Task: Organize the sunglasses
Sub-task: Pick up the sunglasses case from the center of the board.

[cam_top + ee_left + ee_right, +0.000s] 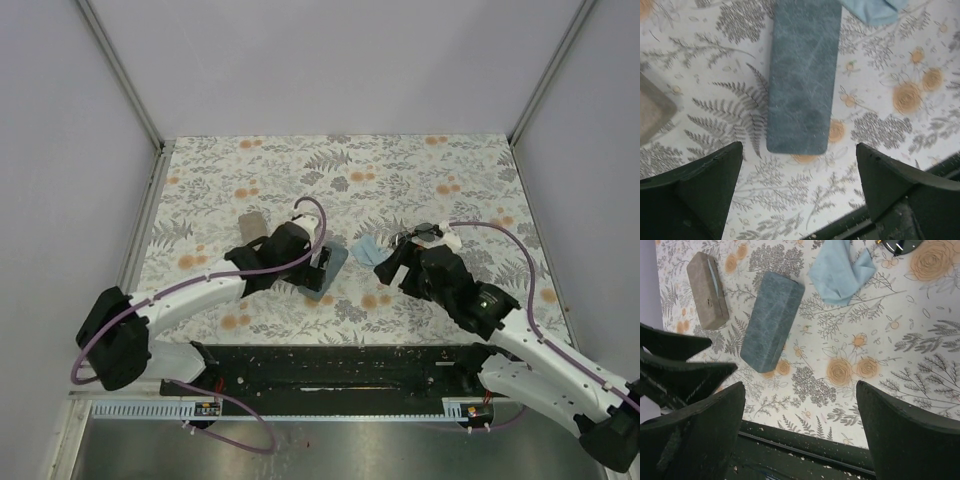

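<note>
A thin dark wire-framed pair of sunglasses (418, 236) lies right of centre; its lens edge shows at the top of the right wrist view (900, 246). The white-framed pair is not clearly in view. My left gripper (320, 268) is open and empty, low over the near end of the shut blue-grey case (802, 75), one finger on each side (799, 146). My right gripper (388, 266) is open and empty (799, 385), above the table, near the light-blue cloth pouch (842, 270) and short of the dark sunglasses.
A shut tan case (255, 224) lies left of the blue-grey case (328, 268), also in the right wrist view (707, 290). The cloth pouch (367, 247) lies between the blue-grey case and the sunglasses. A black rail (330, 365) runs along the front edge.
</note>
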You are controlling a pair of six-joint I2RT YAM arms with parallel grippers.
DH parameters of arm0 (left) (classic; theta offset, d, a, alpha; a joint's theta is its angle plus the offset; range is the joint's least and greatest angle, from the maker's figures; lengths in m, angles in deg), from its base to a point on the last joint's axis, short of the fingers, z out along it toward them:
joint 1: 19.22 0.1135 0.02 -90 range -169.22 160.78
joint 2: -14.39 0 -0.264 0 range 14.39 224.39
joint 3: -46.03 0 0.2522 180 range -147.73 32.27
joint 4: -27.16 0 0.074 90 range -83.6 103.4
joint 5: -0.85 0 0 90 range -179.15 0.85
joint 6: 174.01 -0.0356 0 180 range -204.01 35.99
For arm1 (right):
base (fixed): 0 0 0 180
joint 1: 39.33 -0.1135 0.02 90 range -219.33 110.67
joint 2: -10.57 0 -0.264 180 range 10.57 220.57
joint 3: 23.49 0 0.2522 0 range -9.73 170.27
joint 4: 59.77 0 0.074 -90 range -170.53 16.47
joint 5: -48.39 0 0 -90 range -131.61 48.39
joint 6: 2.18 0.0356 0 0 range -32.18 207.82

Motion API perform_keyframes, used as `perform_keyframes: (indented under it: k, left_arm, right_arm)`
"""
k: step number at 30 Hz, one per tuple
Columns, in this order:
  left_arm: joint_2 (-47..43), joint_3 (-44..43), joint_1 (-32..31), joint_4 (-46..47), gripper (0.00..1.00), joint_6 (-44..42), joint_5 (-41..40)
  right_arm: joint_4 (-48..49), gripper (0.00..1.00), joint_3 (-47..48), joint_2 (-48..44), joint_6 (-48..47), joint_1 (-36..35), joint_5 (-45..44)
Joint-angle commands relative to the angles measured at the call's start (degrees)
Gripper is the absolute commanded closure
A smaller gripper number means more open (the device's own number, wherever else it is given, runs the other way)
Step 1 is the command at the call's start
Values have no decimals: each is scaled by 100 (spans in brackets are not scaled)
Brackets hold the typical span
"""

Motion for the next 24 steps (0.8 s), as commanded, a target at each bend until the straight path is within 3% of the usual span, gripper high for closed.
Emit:
perform_keyframes:
  k: [1,8,16,24]
  left_arm:
    - [643,-744,-10,170,1,-658,-725]
    - [1741,-1438,-2,-156,1,-888,-463]
    - [2419,-1878,-10,-261,1,-826,-145]
    - [2780,-2142,-10,-428,11,-721,-92]
  right_arm:
    - [-489,1,-214,-503,122,-2,-269]
    - [-569,1,-416,-715,105,-10,-181]
    - [-569,1,-373,-539,-18,-2,-138]
    - [-551,1,-513,-557,0,-10,-155]
